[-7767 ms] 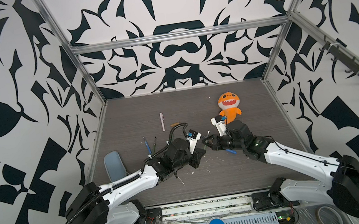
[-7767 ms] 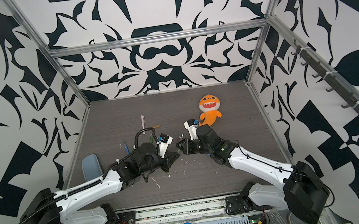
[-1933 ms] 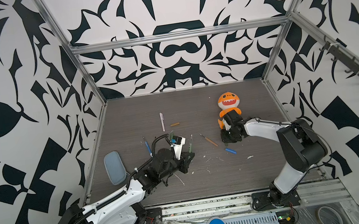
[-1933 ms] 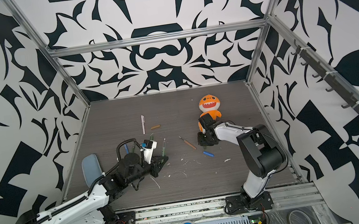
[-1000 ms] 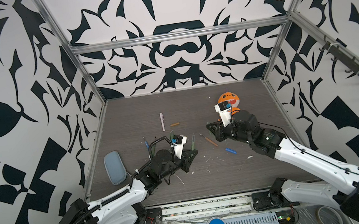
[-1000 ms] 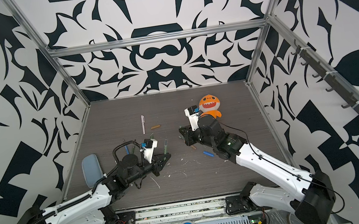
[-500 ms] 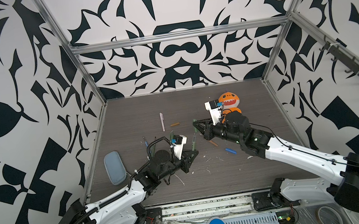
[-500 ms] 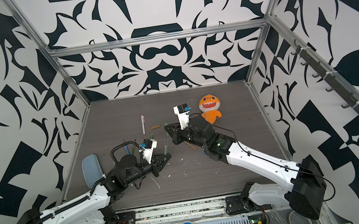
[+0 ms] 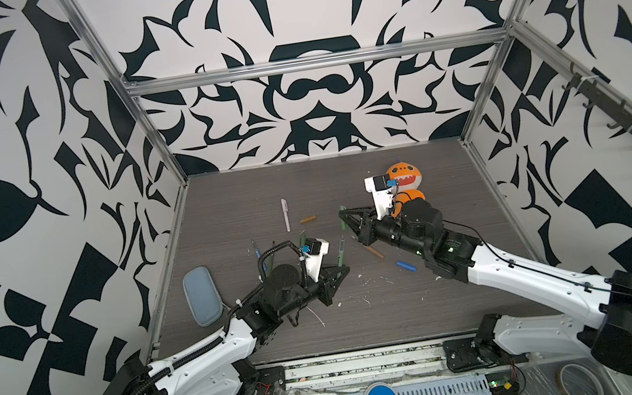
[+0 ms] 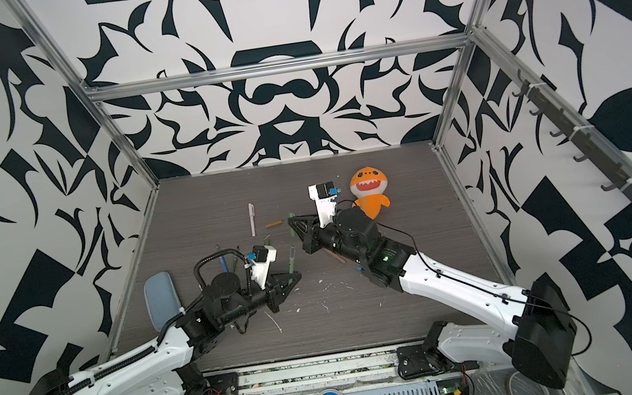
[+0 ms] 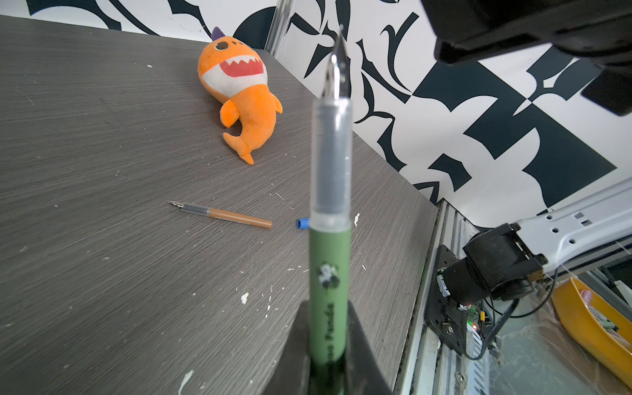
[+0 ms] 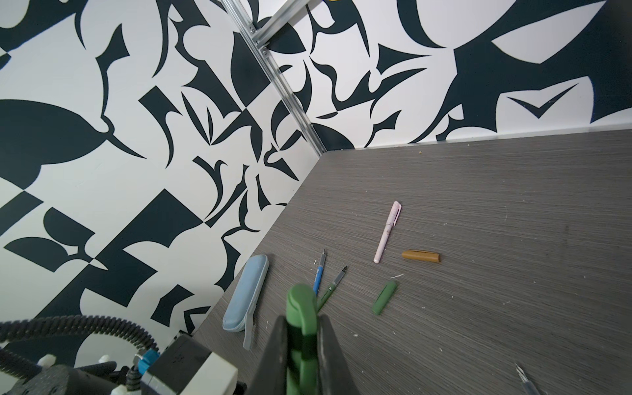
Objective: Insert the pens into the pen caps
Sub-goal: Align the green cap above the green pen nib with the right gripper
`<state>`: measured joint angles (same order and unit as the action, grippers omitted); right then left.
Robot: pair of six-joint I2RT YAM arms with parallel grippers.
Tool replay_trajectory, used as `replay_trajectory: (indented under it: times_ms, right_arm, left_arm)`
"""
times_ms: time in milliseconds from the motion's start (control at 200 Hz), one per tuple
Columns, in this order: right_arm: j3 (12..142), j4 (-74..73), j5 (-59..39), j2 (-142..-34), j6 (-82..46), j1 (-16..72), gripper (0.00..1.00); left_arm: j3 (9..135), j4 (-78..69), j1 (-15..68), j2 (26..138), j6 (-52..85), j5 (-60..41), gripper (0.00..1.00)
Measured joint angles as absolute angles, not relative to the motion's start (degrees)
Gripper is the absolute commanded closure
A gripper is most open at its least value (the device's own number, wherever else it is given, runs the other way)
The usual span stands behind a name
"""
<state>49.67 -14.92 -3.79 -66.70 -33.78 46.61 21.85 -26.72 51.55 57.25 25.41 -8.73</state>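
Note:
My left gripper (image 9: pixel 341 274) (image 10: pixel 293 279) (image 11: pixel 329 309) is shut on the barrel of a green pen (image 9: pixel 341 248) (image 10: pixel 292 257) (image 11: pixel 330 219), nib pointing away from the wrist and up. My right gripper (image 9: pixel 344 219) (image 10: pixel 293 225) (image 12: pixel 302 323) is shut on a green pen cap (image 9: pixel 343 216) (image 12: pixel 301 302), a short way behind and above the pen's nib. On the table lie an orange-brown pen (image 9: pixel 372 250) (image 11: pixel 227 216), a blue cap (image 9: pixel 406 266) (image 11: pixel 302 223), a mustard cap (image 9: pixel 307 219) (image 12: pixel 420 256), another green cap (image 12: pixel 384 297), a blue pen (image 12: pixel 318 273), a second green pen (image 12: pixel 334 284) and a capped pink pen (image 9: pixel 285 214) (image 12: pixel 387 232).
An orange shark plush (image 9: pixel 404 184) (image 11: pixel 239 89) lies at the back right, just behind the right arm. A blue-grey pencil case (image 9: pixel 201 290) (image 12: pixel 246 297) rests by the left wall. White flecks are scattered over the front of the table (image 9: pixel 406 312).
The right gripper has swung left from beside the plush toward the middle, carrying the green cap closer to the held pen. The left gripper has barely moved.

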Motion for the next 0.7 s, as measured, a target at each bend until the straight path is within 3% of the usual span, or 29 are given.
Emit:
replay_trajectory:
  times_ms: [700]
  right_arm:
    - [45.3,-18.09,-7.03,-67.18,-38.02,48.14,0.89]
  left_arm:
    - [22.04,-24.27,51.55,54.94,25.85,-6.57,1.0]
